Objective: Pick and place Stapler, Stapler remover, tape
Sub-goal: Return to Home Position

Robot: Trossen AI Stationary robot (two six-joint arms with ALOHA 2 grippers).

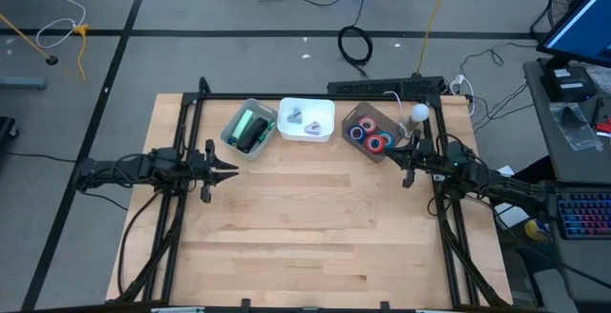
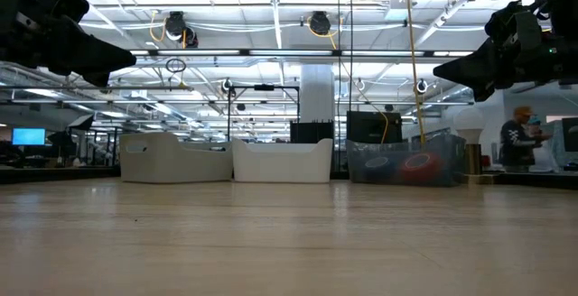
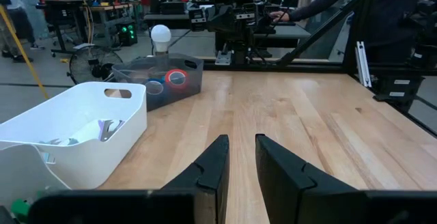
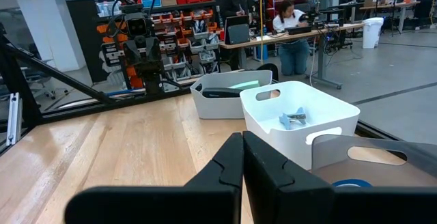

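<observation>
Three bins stand in a row along the table's far edge. The grey bin [image 1: 250, 130] holds green and black staplers [image 4: 229, 91]. The white bin [image 1: 306, 119] holds small stapler removers [image 4: 293, 119]. In the clear bin [image 1: 372, 134] lie blue and red tape rolls [image 3: 176, 79]. My left gripper [image 1: 232, 168] hovers over the wood near the grey bin, slightly open [image 3: 242, 142]. My right gripper [image 1: 405, 163] hovers beside the clear bin, shut [image 4: 243, 138]. Neither holds anything.
A white bulb [image 1: 419, 113] stands by the clear bin's far right corner. A black power strip [image 1: 387, 86] lies past the far edge. Black frame rails [image 1: 181, 160] run along both table sides. Bare wood [image 1: 315, 227] fills the middle and near half. People are at desks beyond.
</observation>
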